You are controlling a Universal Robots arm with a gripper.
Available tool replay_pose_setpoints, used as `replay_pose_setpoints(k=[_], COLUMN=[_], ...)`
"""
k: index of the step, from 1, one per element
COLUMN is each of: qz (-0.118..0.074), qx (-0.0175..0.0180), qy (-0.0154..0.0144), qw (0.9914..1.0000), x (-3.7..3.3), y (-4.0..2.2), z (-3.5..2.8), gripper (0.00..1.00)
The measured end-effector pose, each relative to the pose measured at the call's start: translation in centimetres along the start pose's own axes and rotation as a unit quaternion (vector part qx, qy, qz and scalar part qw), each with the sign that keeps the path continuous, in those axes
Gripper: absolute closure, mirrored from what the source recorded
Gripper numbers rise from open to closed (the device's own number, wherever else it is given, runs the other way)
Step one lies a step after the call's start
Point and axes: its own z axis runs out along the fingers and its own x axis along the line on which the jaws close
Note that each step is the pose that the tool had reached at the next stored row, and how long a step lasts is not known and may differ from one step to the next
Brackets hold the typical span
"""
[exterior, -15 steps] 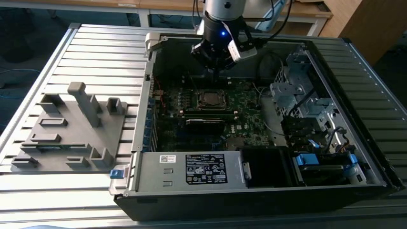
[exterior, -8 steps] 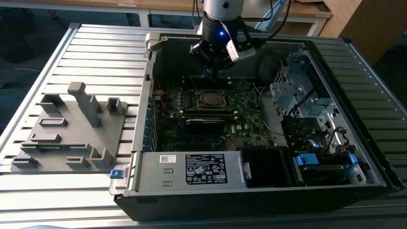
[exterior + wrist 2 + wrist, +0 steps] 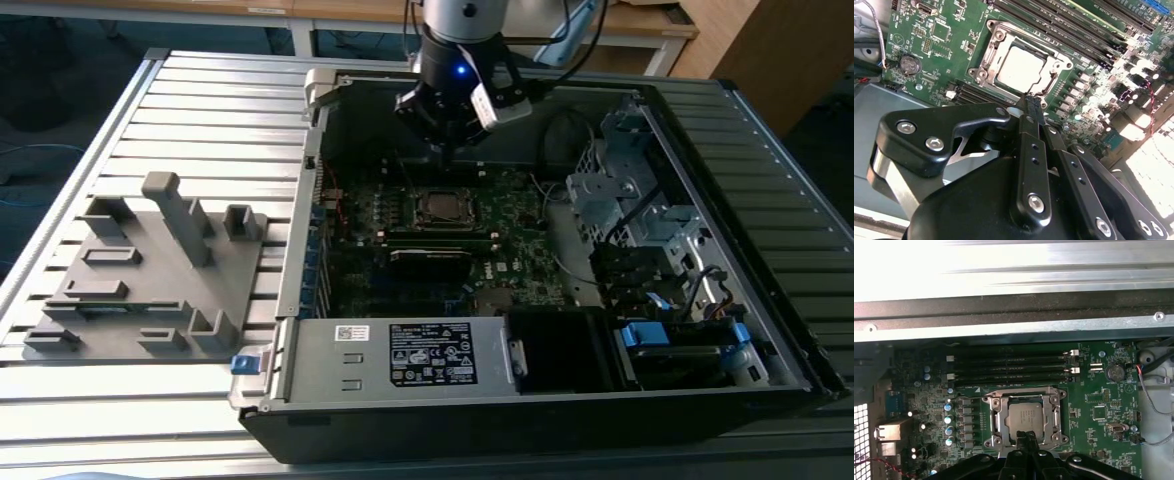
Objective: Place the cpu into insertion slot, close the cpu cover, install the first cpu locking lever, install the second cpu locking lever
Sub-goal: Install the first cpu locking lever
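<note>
The cpu (image 3: 1025,418) is sitting flat in the insertion slot (image 3: 441,207) near the middle of the motherboard (image 3: 1089,390), just beside the memory slots (image 3: 1011,367); the cpu cover (image 3: 995,416) is lying down around it, framing the metal top and so holding the chip seated. The gripper (image 3: 1032,102) is hanging above the insertion slot, fingers (image 3: 1030,135) clenched together on nothing; the closed tips are forming a narrow point, judged suited to pressing a locking lever. Contact and lever latching cannot be told.
</note>
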Motion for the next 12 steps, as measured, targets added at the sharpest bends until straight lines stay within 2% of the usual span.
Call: replay_pose_setpoints(k=[12], qz=[0.0], qx=[0.0], qy=[-0.0006], qw=[1.0], x=[0.72], y=[-0.04], z=[-0.01], gripper=[0.89])
